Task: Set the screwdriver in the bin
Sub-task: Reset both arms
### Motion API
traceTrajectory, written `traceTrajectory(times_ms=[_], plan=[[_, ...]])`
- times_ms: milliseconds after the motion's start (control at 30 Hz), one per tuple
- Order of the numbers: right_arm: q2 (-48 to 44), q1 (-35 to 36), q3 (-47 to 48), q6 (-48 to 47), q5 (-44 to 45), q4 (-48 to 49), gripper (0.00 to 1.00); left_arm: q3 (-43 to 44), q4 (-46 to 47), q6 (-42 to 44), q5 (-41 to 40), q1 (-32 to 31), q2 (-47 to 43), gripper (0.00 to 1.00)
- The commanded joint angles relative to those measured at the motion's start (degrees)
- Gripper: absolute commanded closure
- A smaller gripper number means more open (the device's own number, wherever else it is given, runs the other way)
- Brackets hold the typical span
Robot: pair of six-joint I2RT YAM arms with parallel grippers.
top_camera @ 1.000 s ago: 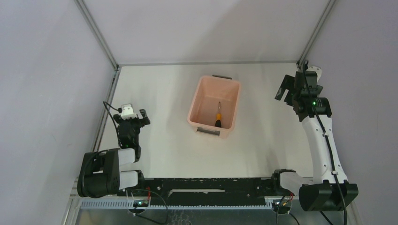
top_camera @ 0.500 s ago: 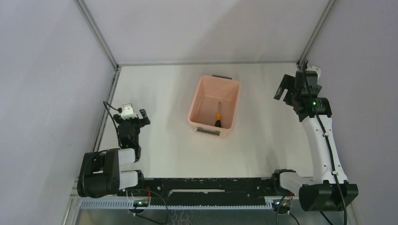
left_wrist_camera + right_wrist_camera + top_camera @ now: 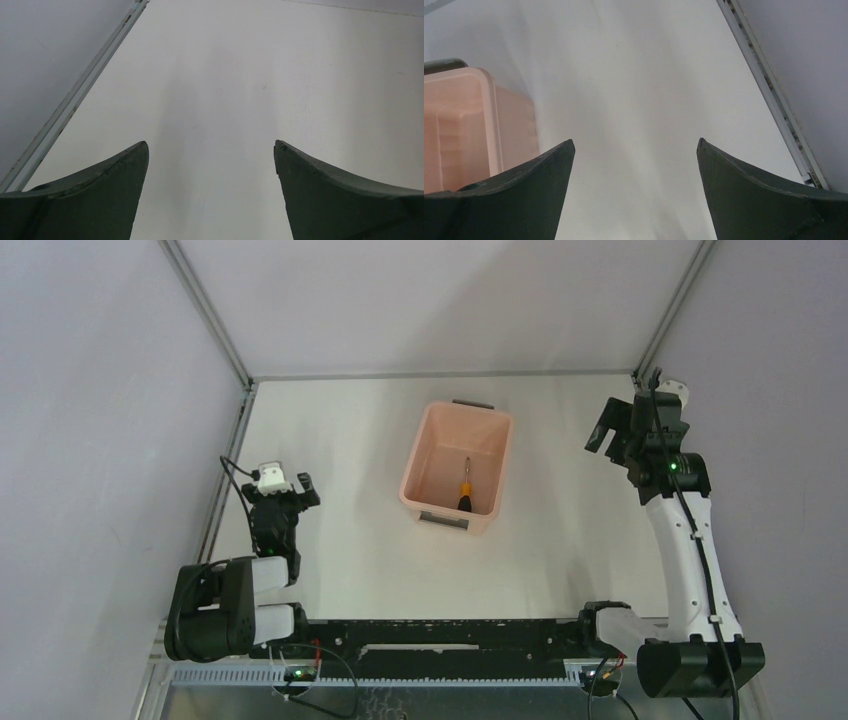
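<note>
Stretching wide, white table, salmon-pink bin standing on it, right gripper well right of the bin, jaws spread, empty, left gripper well left of it, jaws spread, screwdriver lying inside the bin.

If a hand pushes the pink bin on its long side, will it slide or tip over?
Probably it slides: the bin looks low and wide, standing flat on the smooth table. It seems to be thin plastic, so it is likely light and a little flexible at the wall. The screwdriver lying inside may roll or rattle.
</note>
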Motion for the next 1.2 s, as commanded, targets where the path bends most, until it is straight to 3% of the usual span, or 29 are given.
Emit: traceTrajectory(times_ms=[0, 900, 1167], plan=[[-2.07, -0.41, 0.28, 0.45, -0.43, 2.15, 0.0, 2.52, 2.0, 0.95, -0.59, -0.27, -0.67, 0.0], [-3.42, -0.37, 0.28, 3.68, -7.24, 2.63, 0.0, 2.5, 2.0, 0.95, -0.51, -0.34, -0.69, 0.0], [-4.55, -0.37, 0.3, 5.32, -5.0, 1.62, 0.0, 2.5, 2.0, 0.95, -0.59, -0.27, -0.67, 0.0]])
